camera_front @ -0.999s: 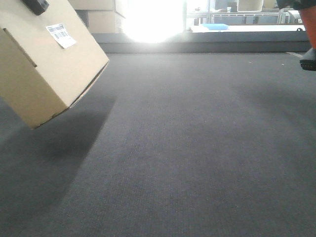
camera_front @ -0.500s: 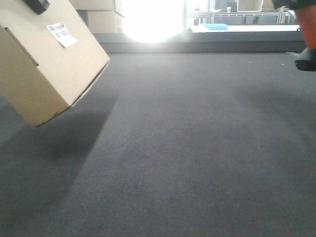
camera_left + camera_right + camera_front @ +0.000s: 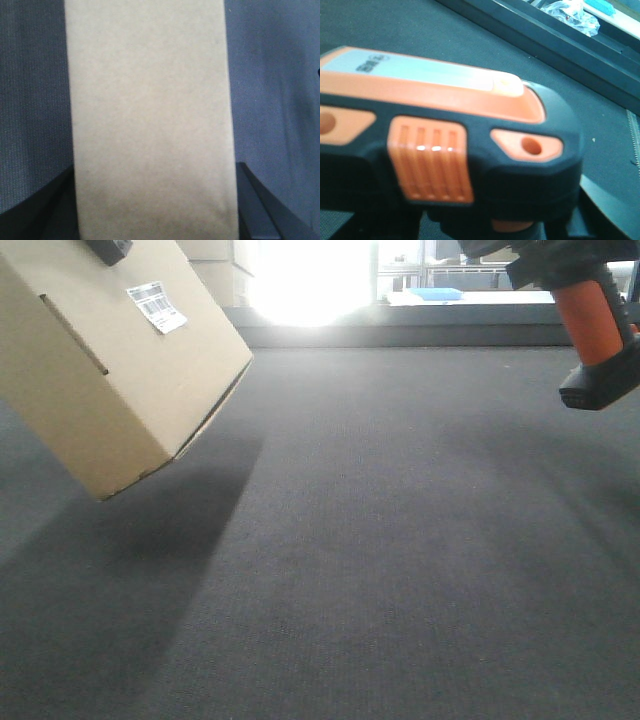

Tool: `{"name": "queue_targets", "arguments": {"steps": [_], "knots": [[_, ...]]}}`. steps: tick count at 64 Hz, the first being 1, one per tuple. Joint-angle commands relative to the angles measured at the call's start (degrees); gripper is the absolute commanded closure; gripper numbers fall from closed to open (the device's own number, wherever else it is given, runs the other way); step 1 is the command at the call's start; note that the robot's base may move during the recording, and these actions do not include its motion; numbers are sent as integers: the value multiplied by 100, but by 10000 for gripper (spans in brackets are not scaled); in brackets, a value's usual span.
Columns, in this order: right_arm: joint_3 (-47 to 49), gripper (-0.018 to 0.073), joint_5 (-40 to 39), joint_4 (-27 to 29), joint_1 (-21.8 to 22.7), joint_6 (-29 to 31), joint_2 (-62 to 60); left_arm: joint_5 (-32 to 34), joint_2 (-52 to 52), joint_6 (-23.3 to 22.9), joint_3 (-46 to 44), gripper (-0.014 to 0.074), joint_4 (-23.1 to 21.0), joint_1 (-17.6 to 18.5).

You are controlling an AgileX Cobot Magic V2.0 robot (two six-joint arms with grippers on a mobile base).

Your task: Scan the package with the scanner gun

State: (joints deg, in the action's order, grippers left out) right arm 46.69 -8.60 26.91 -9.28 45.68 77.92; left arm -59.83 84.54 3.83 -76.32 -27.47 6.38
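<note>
The package [image 3: 110, 380], a tan cardboard box with a white barcode label [image 3: 157, 302] and a narrow slot [image 3: 75, 335], hangs tilted above the dark surface at the upper left. My left gripper [image 3: 155, 215] is shut on it. The box's plain face [image 3: 150, 110] fills the space between the dark fingers [image 3: 257, 207]. At the upper right the scanner gun [image 3: 592, 330] hangs in the air, orange stem angled down to its black foot [image 3: 600, 388]. Its black and orange head [image 3: 470, 145] fills the right wrist view, with my right gripper [image 3: 485, 227] shut on it. A wide gap separates scanner and box.
A dark grey carpet-like surface [image 3: 380, 540] runs back to a raised dark ledge [image 3: 400, 335]. Paler cardboard boxes [image 3: 215, 265] stand behind the package. A blue object [image 3: 436, 294] lies beyond the ledge beside strong window glare.
The package has shifted right. The scanner gun has come left and down from the top right corner, so its stem and foot now show in full.
</note>
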Motion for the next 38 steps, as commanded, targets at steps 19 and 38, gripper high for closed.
{"name": "queue_targets", "arguments": {"steps": [19,38], "knots": [[82,713,-418,297,-1,25,-150,89,-79,27,-9,707,-73,34],[82,713,-418,1700,-1,25,-787,89,-79,27,-9,707,-73,34]]}}
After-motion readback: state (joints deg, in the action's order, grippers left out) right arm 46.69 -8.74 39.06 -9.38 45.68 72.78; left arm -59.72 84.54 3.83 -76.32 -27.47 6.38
